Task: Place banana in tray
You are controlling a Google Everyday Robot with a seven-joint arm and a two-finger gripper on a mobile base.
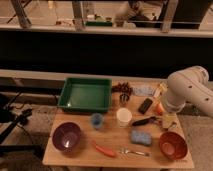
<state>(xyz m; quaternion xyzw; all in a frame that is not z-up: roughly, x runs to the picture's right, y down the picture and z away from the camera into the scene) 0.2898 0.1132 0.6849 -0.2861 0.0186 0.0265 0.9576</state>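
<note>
The dark green tray (85, 81) stands at the table's back left, with nothing showing inside it. A small pale yellow elongated thing, probably the banana (160, 90), lies at the back right of the table, right against my white arm. My gripper (166, 121) hangs well above the table's right side, in front of a round orange fruit (160, 107) and well to the right of the tray. The arm hides part of that area.
On the wooden table are a purple bowl (66, 137), a red-brown bowl (173, 145), a carrot (105, 149), a fork (132, 151), a blue sponge (141, 137), a white cup (124, 116), a small blue cup (96, 120) and a black block (145, 105).
</note>
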